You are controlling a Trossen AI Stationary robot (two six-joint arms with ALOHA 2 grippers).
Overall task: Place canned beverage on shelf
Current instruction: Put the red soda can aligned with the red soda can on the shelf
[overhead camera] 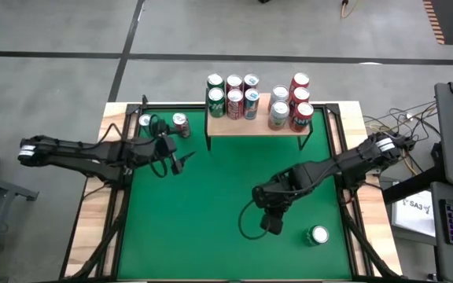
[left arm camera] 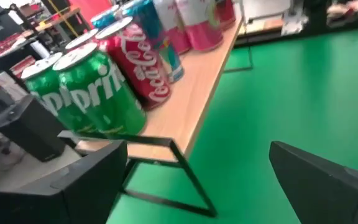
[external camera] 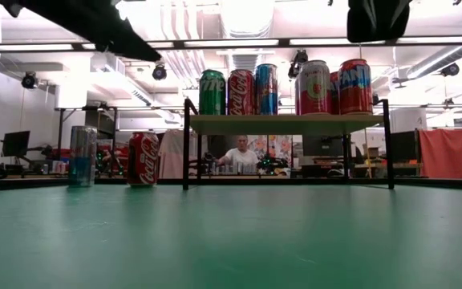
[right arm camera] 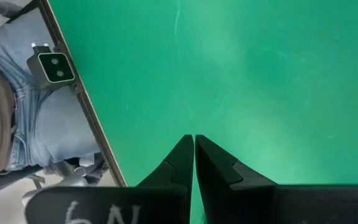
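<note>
Left of centre in the high view, we see the left pincer (overhead camera: 178,161) spread wide, holding nothing, beside the shelf (overhead camera: 256,124). We see the right pincer (overhead camera: 271,226), lower right of centre, shut tight and empty above the worktop (overhead camera: 211,212).

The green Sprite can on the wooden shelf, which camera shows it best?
The left wrist view: the green Sprite can is at upper left, label readable. The high view shows mainly its top, the low view its side, farther off; the right wrist view misses it.
</note>
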